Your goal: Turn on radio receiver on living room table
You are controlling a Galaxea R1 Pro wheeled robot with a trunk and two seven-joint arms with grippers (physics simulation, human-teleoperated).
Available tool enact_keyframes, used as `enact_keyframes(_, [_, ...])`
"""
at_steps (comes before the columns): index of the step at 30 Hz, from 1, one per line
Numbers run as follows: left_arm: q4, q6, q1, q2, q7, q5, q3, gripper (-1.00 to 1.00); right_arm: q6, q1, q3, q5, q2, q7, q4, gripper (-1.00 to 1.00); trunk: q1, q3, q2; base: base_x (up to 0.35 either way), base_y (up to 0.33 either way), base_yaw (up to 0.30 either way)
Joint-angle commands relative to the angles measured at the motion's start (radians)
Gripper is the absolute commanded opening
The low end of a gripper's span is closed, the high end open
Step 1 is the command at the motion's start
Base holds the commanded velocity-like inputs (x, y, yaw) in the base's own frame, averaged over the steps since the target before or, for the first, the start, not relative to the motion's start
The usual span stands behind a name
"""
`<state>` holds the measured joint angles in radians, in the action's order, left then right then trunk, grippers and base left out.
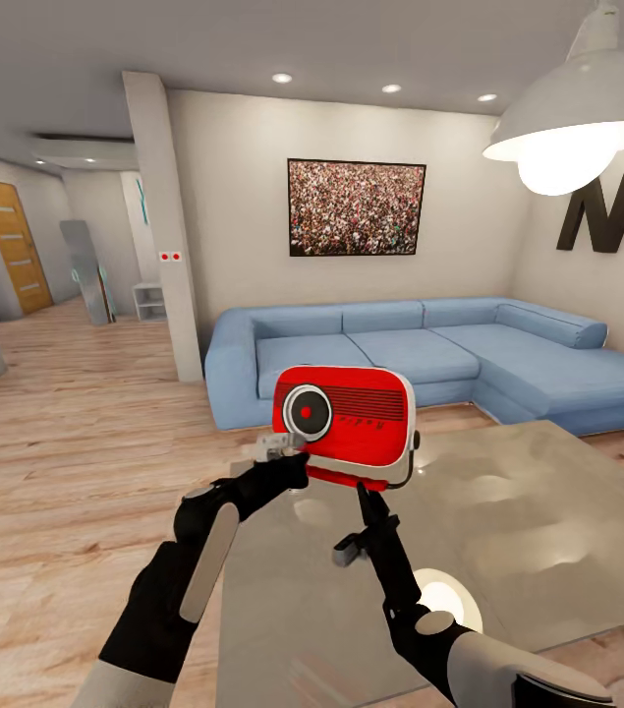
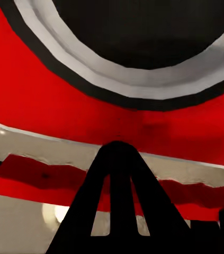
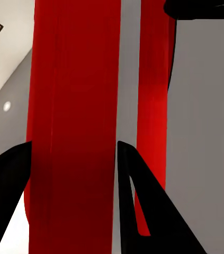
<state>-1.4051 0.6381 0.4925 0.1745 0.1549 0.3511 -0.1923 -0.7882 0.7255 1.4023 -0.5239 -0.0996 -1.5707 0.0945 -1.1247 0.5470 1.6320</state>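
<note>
Glossy grey metallic coffee table (image 1: 508,551) on light wood floor (image 1: 76,462); blue L-shaped sofa (image 1: 429,354) beyond, crowd picture (image 1: 356,207) on far wall. Red radio receiver with round dial (image 1: 344,425) held above table's near-left part, face toward us, long axis left-right. Right gripper (image 1: 363,489) pinches its bottom edge, fingers either side. Left gripper (image 1: 287,454) at the dial, jaws pressed together. Open floor left.

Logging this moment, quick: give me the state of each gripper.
Left gripper: shut, its tip at the dial of the radio receiver.
Right gripper: shut on the radio receiver's lower edge, holding it above the table.
</note>
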Motion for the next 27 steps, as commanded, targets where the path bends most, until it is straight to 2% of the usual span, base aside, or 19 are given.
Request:
enact_keyframes(1, [-0.001,0.0,0.01,0.0,-0.001,0.019,-0.001,-1.0,0.001,0.0,-0.002,-0.002,0.0,0.0,0.0,-1.0,0.0,0.0,0.0,0.0,0.0,0.0])
enact_keyframes(9, [-0.002,0.053,0.048,0.0,0.001,0.035,-0.002,-1.0,0.001,0.0,-0.002,-0.002,0.0,0.0,-0.001,-1.0,0.0,0.0,0.0,0.0,0.0,0.0])
enact_keyframes(20, [0.007,0.065,0.116,0.0,0.002,0.037,-0.002,-1.0,0.001,0.0,-0.002,-0.002,0.0,0.0,-0.002,-1.0,0.0,0.0,0.0,0.0,0.0,0.0])
enact_keyframes(23, [0.009,0.127,0.148,0.0,0.001,0.037,-0.002,-1.0,0.001,0.0,-0.002,-0.002,0.0,0.0,-0.002,-1.0,0.0,0.0,0.0,0.0,0.0,0.0])
enact_keyframes(27, [0.012,0.155,0.169,0.0,0.0,0.036,-0.002,-1.0,0.001,0.0,-0.002,-0.002,0.0,0.0,-0.002,-1.0,0.0,0.0,0.0,0.0,0.0,0.0])
